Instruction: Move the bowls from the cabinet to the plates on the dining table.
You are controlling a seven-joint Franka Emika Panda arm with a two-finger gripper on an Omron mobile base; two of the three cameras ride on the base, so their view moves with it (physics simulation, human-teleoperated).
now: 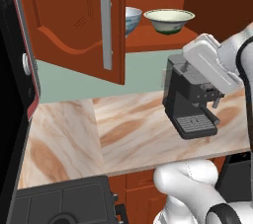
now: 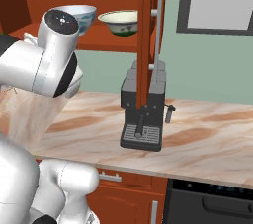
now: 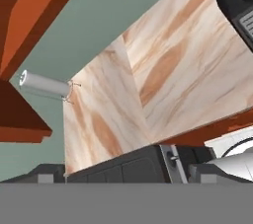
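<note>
The cabinet (image 1: 74,16) hangs open above the counter, its door (image 2: 147,35) swung out with a grey bar handle (image 1: 105,25). On its shelf stand both bowls. The cream one with a green band (image 1: 169,20) (image 2: 120,21) is on the right. The pale grey-blue one (image 1: 131,18) (image 2: 79,16) is left of it, half hidden by the door in the left base view. My gripper (image 1: 195,59) hovers below the shelf, in front of and under the cream bowl, touching neither bowl. Its fingertips are hidden, and nothing sits between them in the hand view. The plates and the dining table are out of view.
A black coffee machine (image 1: 190,99) (image 2: 143,114) stands on the marble counter (image 1: 113,134) just under my hand. A white paper-towel roll (image 3: 44,85) juts into the hand view. A black appliance (image 1: 12,94) stands at the left, with a dark cooktop (image 1: 64,201) in front.
</note>
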